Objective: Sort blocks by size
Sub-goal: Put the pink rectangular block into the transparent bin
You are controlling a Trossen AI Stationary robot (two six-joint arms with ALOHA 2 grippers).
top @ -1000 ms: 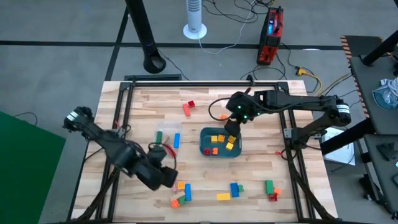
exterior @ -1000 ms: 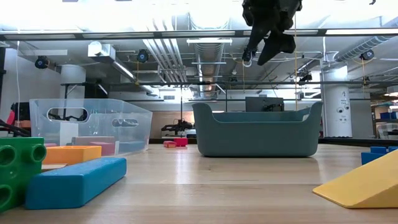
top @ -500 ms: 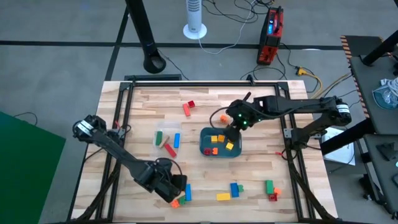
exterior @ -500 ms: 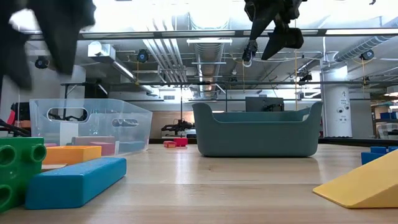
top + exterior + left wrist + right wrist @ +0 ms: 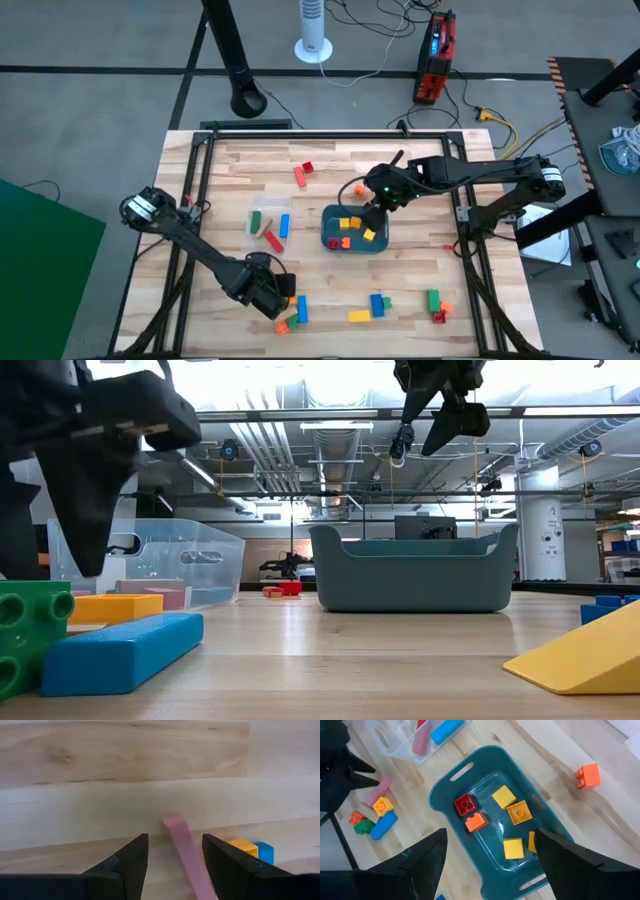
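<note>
My left gripper (image 5: 278,297) (image 5: 175,840) hangs open low over the table's near left. A pink bar (image 5: 186,851) (image 5: 379,790) lies on the wood between its fingers; whether they touch it I cannot tell. Just beyond lie a yellow block (image 5: 241,846) and a blue block (image 5: 265,851). My right gripper (image 5: 372,205) (image 5: 491,832) is open and empty, high above the teal tray (image 5: 325,228) (image 5: 465,767). The tray holds several short blocks: red (image 5: 465,805), orange (image 5: 477,821) and yellow (image 5: 504,797).
A clear container (image 5: 250,225) (image 5: 150,555) left of the tray holds green, red and blue bars. Red blocks (image 5: 302,172) and an orange block (image 5: 360,188) lie toward the far edge. Yellow, blue, green and red blocks (image 5: 378,304) lie along the near edge.
My left gripper has gone from beside the clear container toward the table's near edge and down, and now stands over the pink bar by the cluster of blocks. My right gripper has stayed over the tray.
</note>
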